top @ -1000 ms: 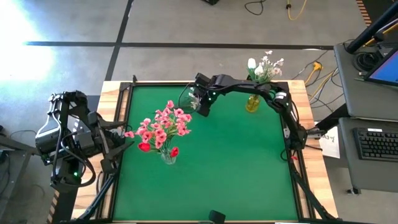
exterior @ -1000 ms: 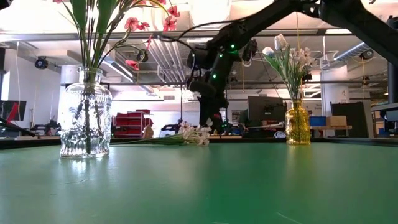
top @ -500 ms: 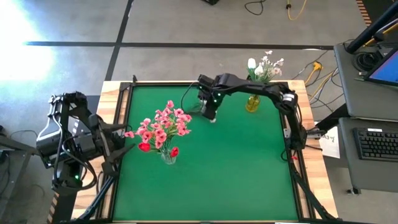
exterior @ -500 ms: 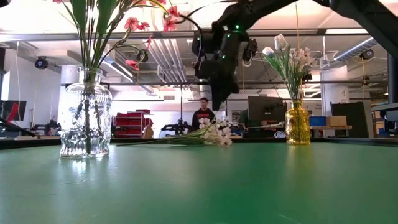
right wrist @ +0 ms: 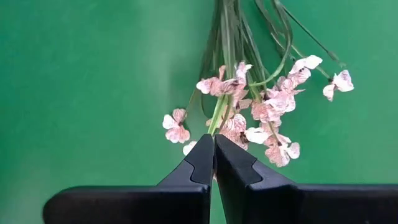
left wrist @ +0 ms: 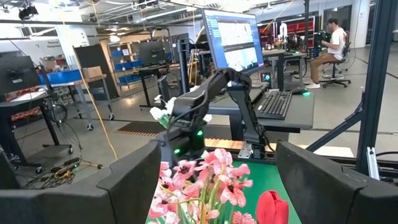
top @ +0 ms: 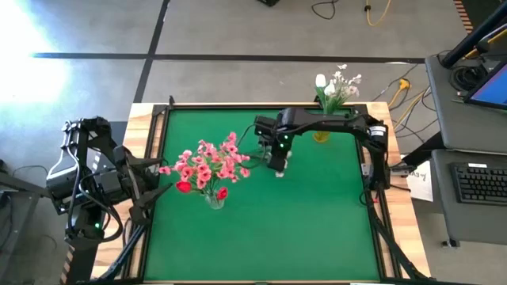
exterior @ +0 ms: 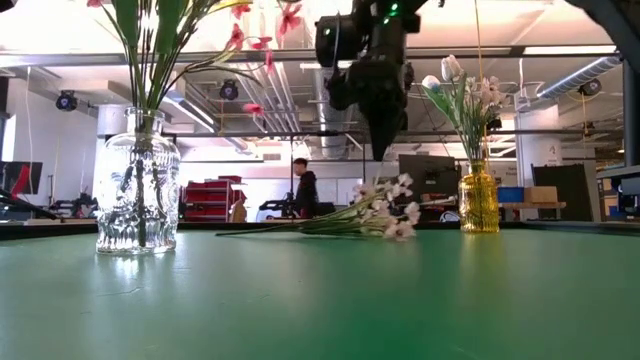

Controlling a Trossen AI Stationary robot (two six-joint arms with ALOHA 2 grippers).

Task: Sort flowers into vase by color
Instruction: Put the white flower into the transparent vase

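A white-blossom spray (exterior: 375,215) with long green stems lies mid-table, and my right gripper (top: 277,166) is shut on it from above. A clear glass vase (exterior: 138,195) at the table's left holds pink blossoms and red tulips (top: 207,165). At the far right a small yellow vase (top: 321,131) holds white tulips and white blossoms (top: 336,85). My left gripper (left wrist: 217,190) waits open off the table's left edge, pointing level toward the pink bouquet. My right gripper pinches the spray's bundled green stems (right wrist: 217,121) between its two fingertips, right at the blossom cluster. The fingers (exterior: 380,145) come from above, pointing steeply down. The blossom end is raised slightly, and the long stem ends (exterior: 245,231) trail on the green mat.
The green mat (top: 317,222) lies bare across its near half and right side. A wooden rim (top: 150,119) frames the table. Beyond the far edge are desks, monitors and a person (exterior: 305,190) in the room.
My right gripper, still shut on the spray, has risen and moved toward the table's near and right edges, away from the far left corner. The spray has been dragged along the mat with it, blossom end leading and lifting while the stems trail behind.
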